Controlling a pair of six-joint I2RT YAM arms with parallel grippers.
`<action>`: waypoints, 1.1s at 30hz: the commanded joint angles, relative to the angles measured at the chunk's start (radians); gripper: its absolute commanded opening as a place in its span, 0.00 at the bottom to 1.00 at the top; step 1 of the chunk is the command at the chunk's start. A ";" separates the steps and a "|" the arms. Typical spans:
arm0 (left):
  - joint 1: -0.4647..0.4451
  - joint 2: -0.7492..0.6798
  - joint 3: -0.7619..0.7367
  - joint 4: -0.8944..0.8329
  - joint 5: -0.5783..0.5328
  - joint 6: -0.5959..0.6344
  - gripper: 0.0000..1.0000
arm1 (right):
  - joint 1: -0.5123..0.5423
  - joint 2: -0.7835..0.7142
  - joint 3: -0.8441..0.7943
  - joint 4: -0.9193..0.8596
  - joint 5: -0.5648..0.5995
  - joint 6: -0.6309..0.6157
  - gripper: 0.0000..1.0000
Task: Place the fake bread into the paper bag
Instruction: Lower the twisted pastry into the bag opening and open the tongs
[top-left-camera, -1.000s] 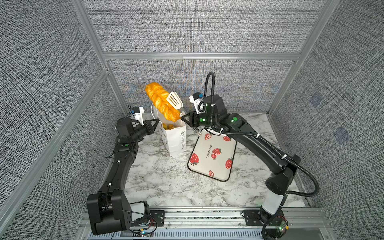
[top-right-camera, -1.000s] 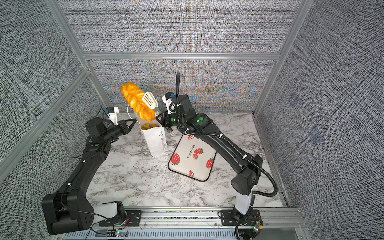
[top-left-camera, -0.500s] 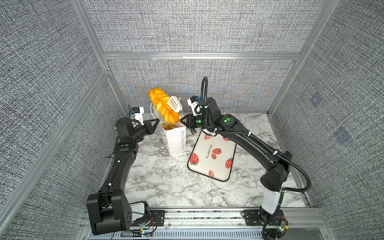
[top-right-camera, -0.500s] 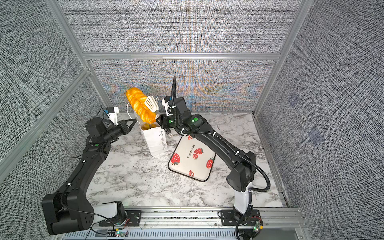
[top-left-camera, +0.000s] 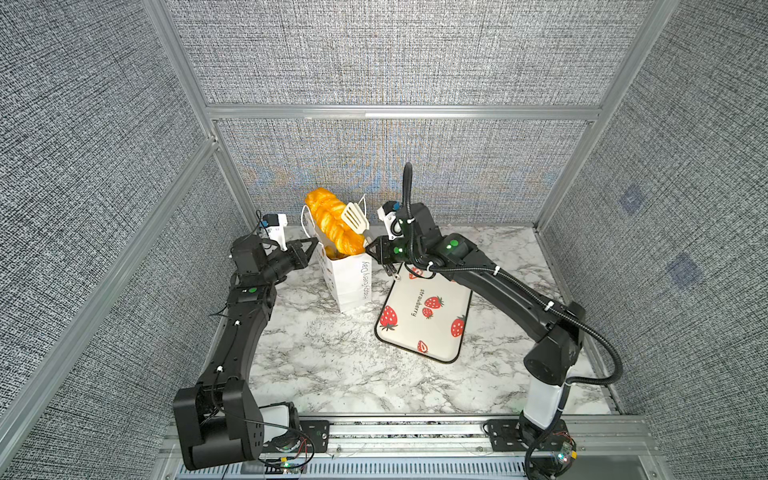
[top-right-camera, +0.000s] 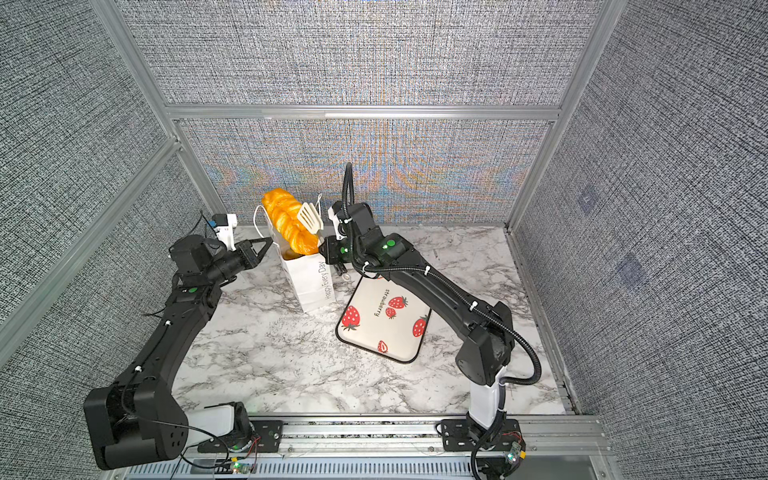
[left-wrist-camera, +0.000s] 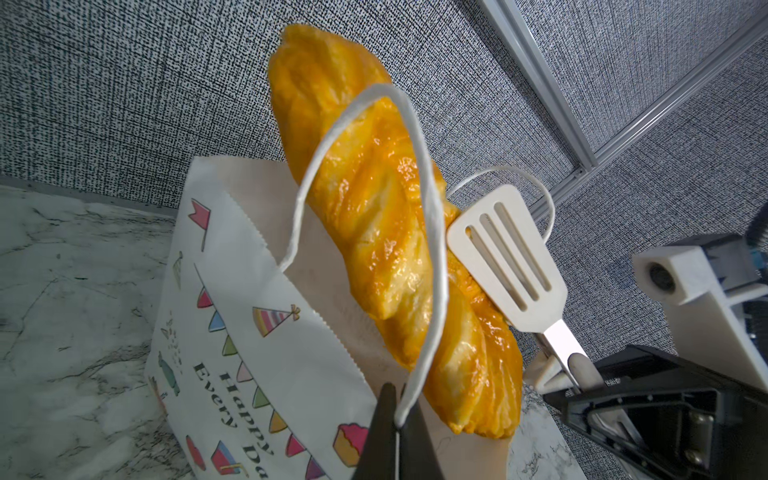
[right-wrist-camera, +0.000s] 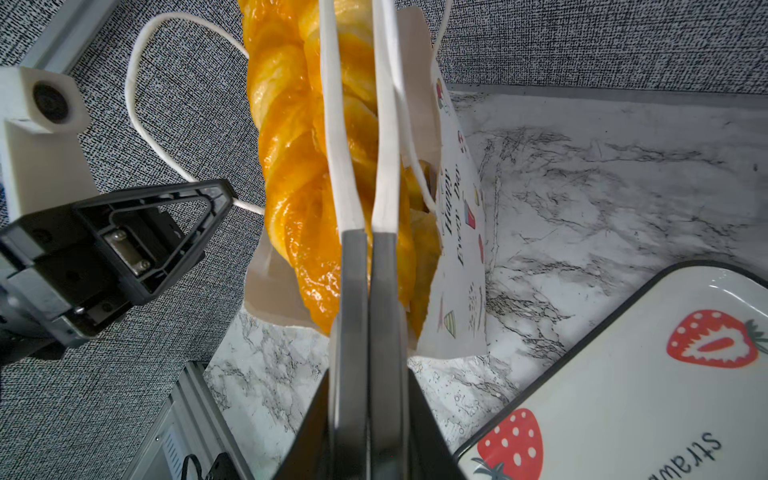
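Two grippers met at the paper bag (top-left-camera: 350, 279), which stood upright on the marble table (top-left-camera: 332, 374), toward 12 o'clock of the surface in both top views.

Left gripper (top-left-camera: 312, 242) sat at 9 o'clock of the bag mouth. Its jaws were pressed together on one white cord handle (left-wrist-camera: 437, 257). The left wrist view showed the cord pinched right at the fingertips.

Right gripper (top-left-camera: 371, 249) sat at 3 o'clock of the mouth, clamped tight on the arms of the white slotted tongs (top-left-camera: 355, 217). The tongs in turn squeezed the long braided loaf (top-left-camera: 332, 226) about mid-length, one blade on each side, as the right wrist view showed.

Loaf was tilted, its upper end leaning toward 11 o'clock. Its lower end was inside the bag mouth, with most of its length above the rim. Smaller golden pastries (right-wrist-camera: 419, 195) were visible deeper in the bag, beside the loaf.

Strawberry-print tray (top-left-camera: 405, 334) lay flat on the table at 4 o'clock of the bag, near it but not touching. The right arm reached over the tray's far end.
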 joint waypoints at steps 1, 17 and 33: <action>-0.001 0.000 0.002 0.029 0.010 0.004 0.03 | 0.003 -0.023 -0.019 0.073 0.009 -0.005 0.17; -0.001 0.003 -0.001 0.028 0.009 0.004 0.03 | 0.002 -0.025 -0.045 0.057 0.023 -0.013 0.33; 0.002 0.003 0.001 0.025 0.006 0.005 0.03 | 0.002 -0.043 -0.035 0.048 0.028 -0.020 0.44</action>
